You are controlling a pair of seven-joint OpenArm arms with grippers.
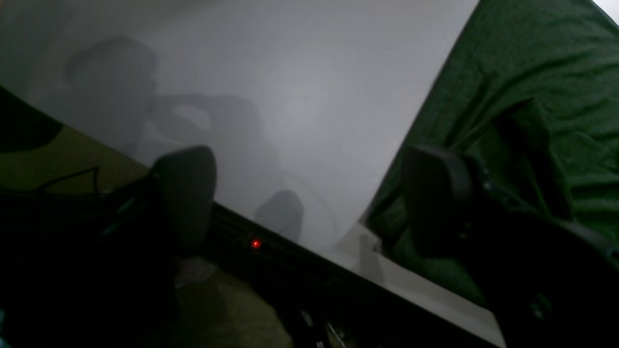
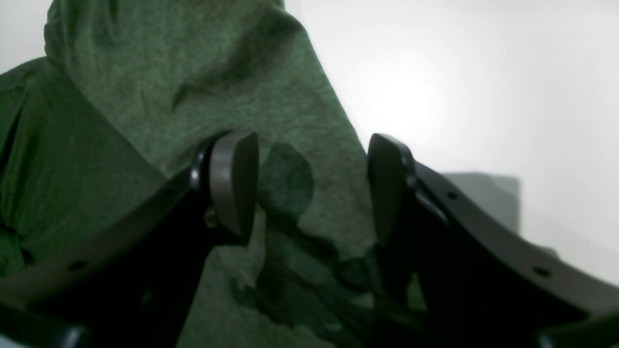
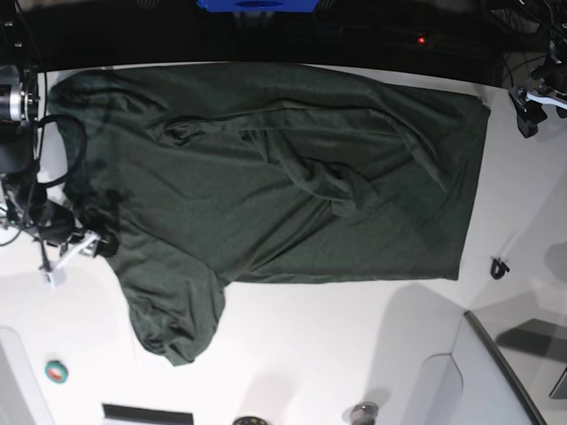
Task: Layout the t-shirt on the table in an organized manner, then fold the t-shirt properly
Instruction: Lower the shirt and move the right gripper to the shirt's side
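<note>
With both the left hand (image 1: 309,193) and the right hand (image 2: 312,186) open and empty, the bunched sleeve (image 3: 173,323) of the t-shirt (image 3: 283,177) below the right hand should be pinched at its edge and drawn flat over the counter (image 3: 337,336).

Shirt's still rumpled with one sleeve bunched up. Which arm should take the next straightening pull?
Probably the right: its open tool hovers directly over the t-shirt's sleeve edge, beside the bunched sleeve. The left tool, also open, sits mostly over bare table beside the hem.
</note>
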